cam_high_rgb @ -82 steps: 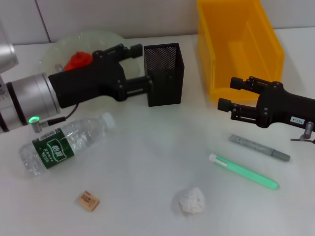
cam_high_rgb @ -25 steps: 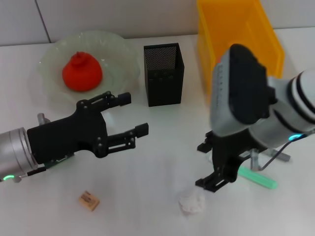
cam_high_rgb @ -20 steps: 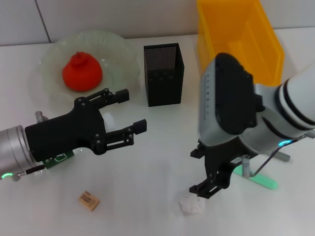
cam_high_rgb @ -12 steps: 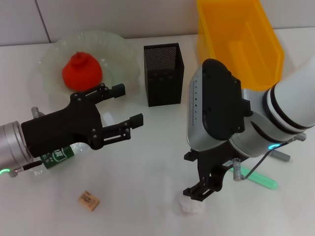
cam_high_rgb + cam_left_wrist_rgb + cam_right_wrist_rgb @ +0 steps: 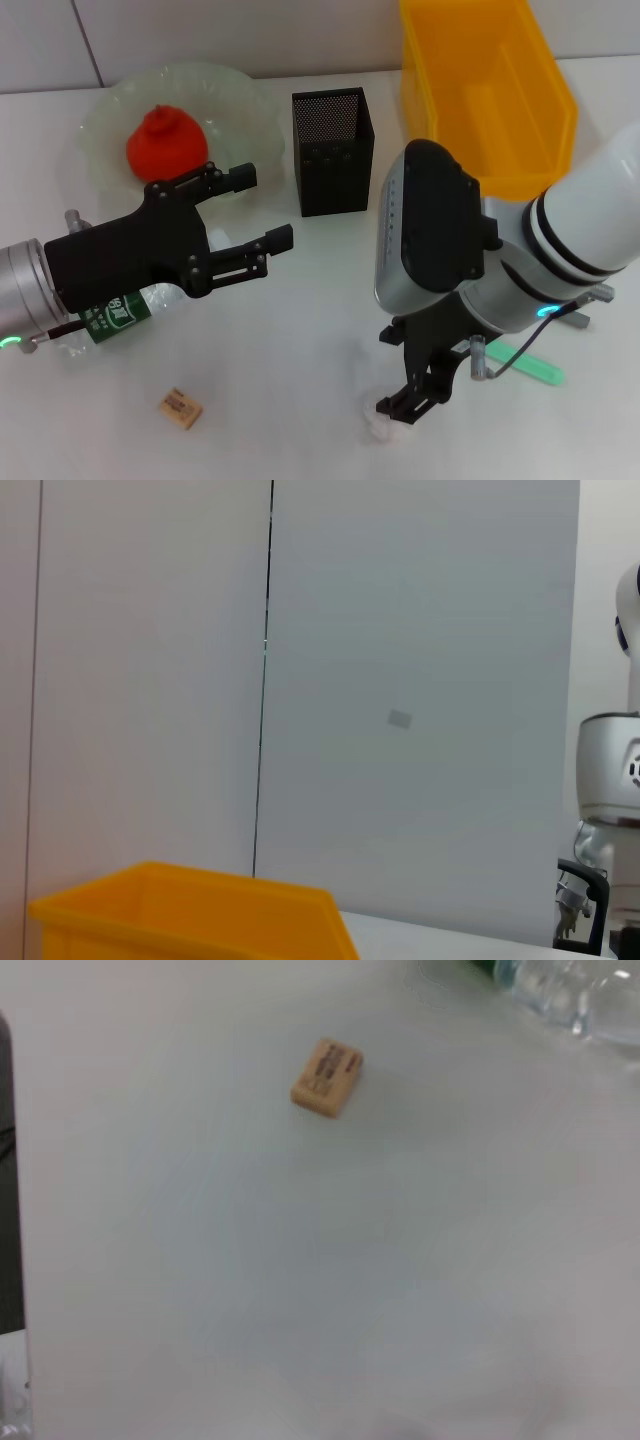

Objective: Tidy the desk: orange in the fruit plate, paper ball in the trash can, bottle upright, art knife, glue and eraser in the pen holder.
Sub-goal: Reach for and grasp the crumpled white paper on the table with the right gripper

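Observation:
The orange (image 5: pixel 166 146) lies in the pale glass fruit plate (image 5: pixel 245 105) at the back left. My left gripper (image 5: pixel 258 208) hovers open over the lying bottle (image 5: pixel 112 313), whose green label shows under the arm. Near the front edge my right gripper (image 5: pixel 390 371) is open, pointing down at the white paper ball (image 5: pixel 378 429), which its lower finger mostly covers. A tan eraser (image 5: pixel 181 409) (image 5: pixel 327 1078) lies at the front left. The green art knife (image 5: pixel 531 366) pokes out beneath the right arm. The black mesh pen holder (image 5: pixel 333 152) stands at the back centre. I cannot make out the glue.
The yellow bin (image 5: pixel 490 90) (image 5: pixel 190 915) stands at the back right, beside the pen holder. In the right wrist view part of the bottle (image 5: pixel 570 1000) shows near the eraser. The right arm's bulk covers the table's right front area.
The right arm has swung in from the right and lowered its gripper onto the paper ball. The left gripper left the plate and now hovers still over the bottle.

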Controlling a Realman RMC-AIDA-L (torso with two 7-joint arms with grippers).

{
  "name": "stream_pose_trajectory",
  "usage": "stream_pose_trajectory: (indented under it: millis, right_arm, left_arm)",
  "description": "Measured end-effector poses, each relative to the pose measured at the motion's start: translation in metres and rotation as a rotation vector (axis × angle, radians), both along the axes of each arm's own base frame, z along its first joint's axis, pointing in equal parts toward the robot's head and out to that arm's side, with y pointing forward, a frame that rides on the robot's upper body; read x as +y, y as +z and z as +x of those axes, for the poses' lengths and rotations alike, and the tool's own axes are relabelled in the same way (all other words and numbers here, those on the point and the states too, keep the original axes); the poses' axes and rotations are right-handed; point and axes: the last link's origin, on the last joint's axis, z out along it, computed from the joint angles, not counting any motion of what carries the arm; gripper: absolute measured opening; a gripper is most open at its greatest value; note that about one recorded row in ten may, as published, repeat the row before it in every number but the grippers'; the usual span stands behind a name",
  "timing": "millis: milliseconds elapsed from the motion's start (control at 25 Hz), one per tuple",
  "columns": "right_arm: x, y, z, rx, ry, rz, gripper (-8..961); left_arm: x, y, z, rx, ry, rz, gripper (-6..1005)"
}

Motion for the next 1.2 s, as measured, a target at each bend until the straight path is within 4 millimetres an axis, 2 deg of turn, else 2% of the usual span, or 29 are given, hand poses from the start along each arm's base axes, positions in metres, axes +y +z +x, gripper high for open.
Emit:
stream_pose_trajectory:
  millis: [640, 1160, 1200]
  right_arm:
    - [-0.016, -0.014, 0.0, -0.029, -0.016, -0.052, 765]
    - [-0.015, -0.016, -0.002, -0.03, -0.053, -0.03, 763]
    - [-0.015, -0.016, -0.002, -0.031, -0.054, -0.031, 722]
  left_arm:
    - [-0.002, -0.002, -0.001, -0.005, 0.003, -0.008, 773]
    - [-0.002, 0.0, 0.0, -0.006, 0.0, -0.004, 769]
    - [-0.002, 0.0, 0.0, -0.006, 0.0, -0.004, 769]
